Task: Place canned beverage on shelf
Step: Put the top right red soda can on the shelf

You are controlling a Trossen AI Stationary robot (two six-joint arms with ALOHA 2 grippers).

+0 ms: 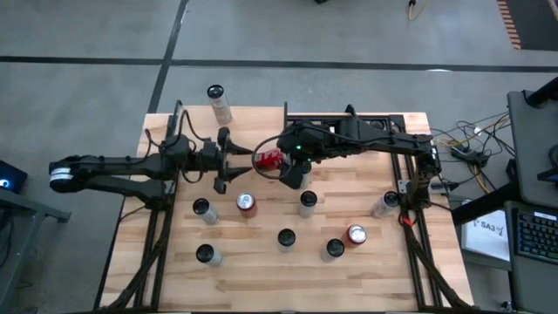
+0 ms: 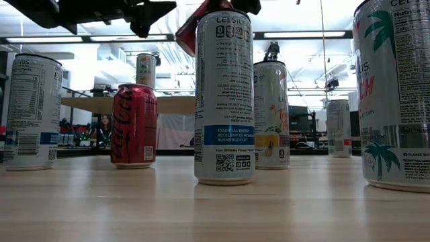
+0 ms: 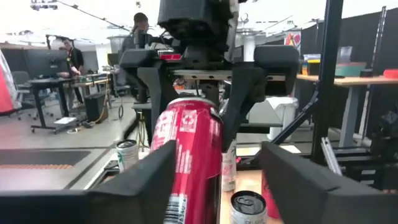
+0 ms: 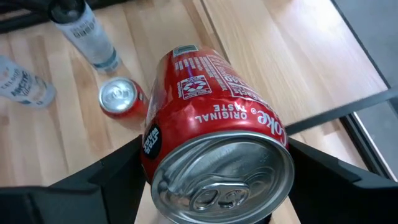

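From the high view, a red cola can is seen lifted above the far half of the table, lying on its side between the two arms, near the middle of the table's far edge. The right gripper reaches in from the right side and is closed around this can. The left gripper faces it from the left side, just beside the can. Other cans stand scattered over the near half. The shelf cannot be made out with certainty under the arms. The step in hand is judged to be a handover; it would be done well if the right grip is kept firm until the left gripper has closed on the can, and only then opened.

In the low view, only standing cans are seen clearly, a tall white can in front; dark arm parts and a glimpse of red are seen at the top.

In the left wrist view, the left fingers are spread apart, with the red can between them; contact cannot be told. The right gripper is seen behind, holding it.

In the right wrist view, the can's silver top is seen large, the right fingers clamped on both of its sides.
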